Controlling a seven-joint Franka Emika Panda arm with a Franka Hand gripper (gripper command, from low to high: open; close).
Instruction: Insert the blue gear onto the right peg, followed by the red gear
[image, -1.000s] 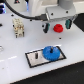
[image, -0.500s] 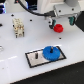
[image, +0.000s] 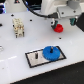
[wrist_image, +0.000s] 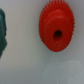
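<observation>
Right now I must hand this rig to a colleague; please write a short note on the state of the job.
Gripper: above the red gear; the jaws are open.
Blue gear: already lying on the grey plate at the right peg's place, whose top shows through the gear's hole; the shorter peg stands free.
Red gear: on the white table, hole visible in the wrist view, not visibly lifted.
Done: blue gear placed.
Left: grasp the red gear and put it on the free peg.

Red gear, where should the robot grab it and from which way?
Best from straight above, probably. The red gear lies flat on the white table, hole facing up, so pinching its toothed rim on opposite sides looks safest. The gripper already hangs over it.
</observation>
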